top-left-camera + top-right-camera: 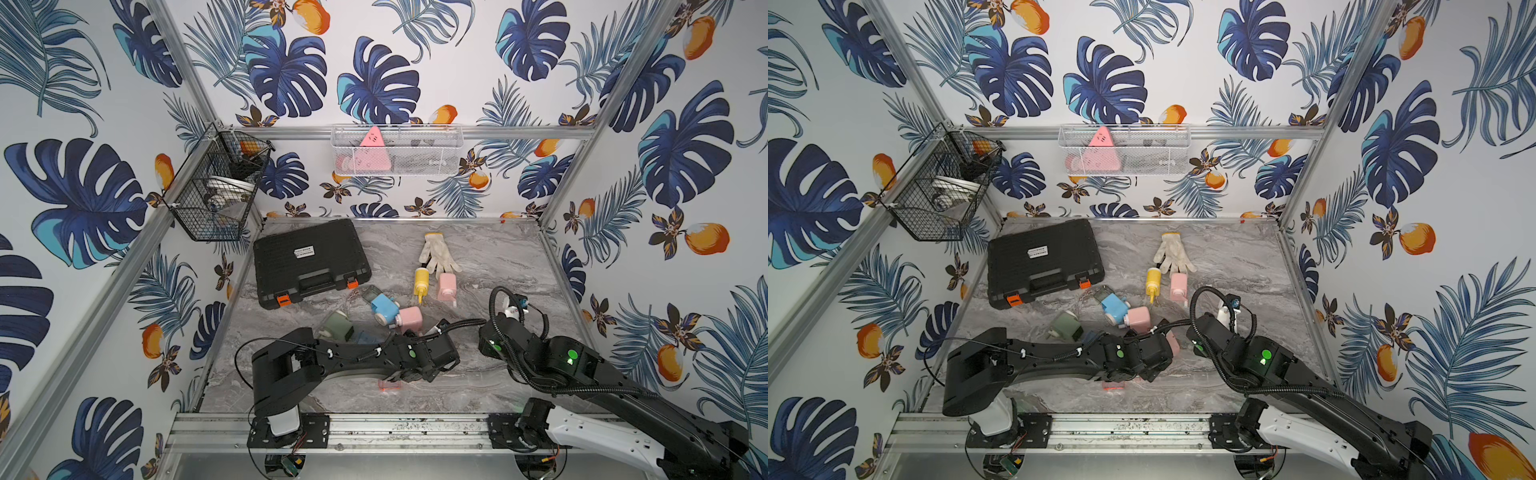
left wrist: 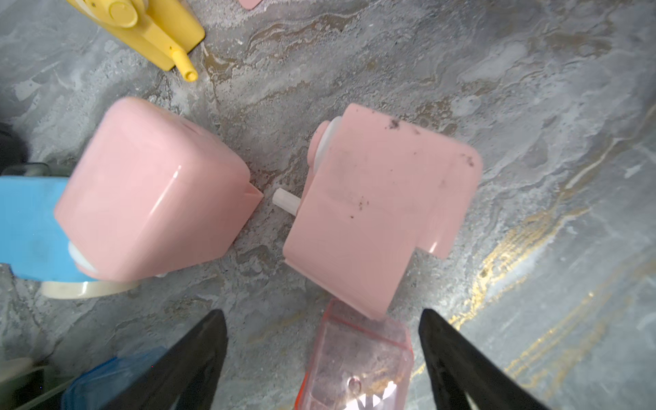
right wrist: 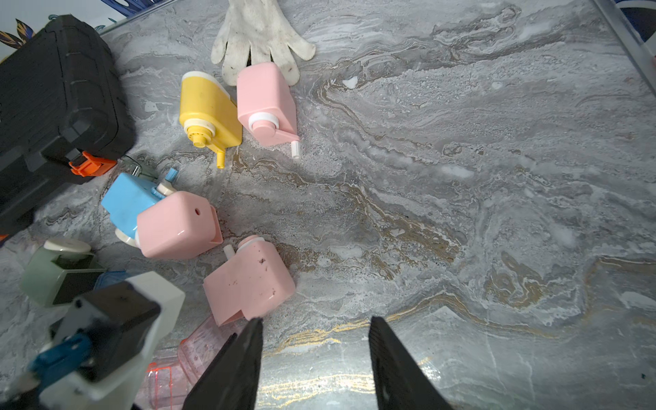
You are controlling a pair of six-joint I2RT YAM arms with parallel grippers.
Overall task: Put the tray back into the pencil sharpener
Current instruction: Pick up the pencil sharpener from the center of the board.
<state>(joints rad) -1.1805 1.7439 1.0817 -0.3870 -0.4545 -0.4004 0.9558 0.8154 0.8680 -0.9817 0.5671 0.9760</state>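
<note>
the left gripper [image 2: 321, 314] hangs with its jaws spread wide, gripping nothing; the clear pink tray [image 2: 355, 362] lies on the marble table [image 2: 532, 106] between its fingers, apparently clear of both. just beyond the fingertips sits the pink pencil sharpener [image 2: 376, 209], its empty slot seemingly turned toward the tray's end, the two so close that contact cannot be judged. further out lie a second pink sharpener [image 2: 152, 198] and a yellow sharpener [image 2: 149, 25]. the right gripper [image 3: 316, 319], jaws apart and empty, waits alongside. the tray looks roughly lined up but not seated: grasping it and sliding it home remain.
</note>
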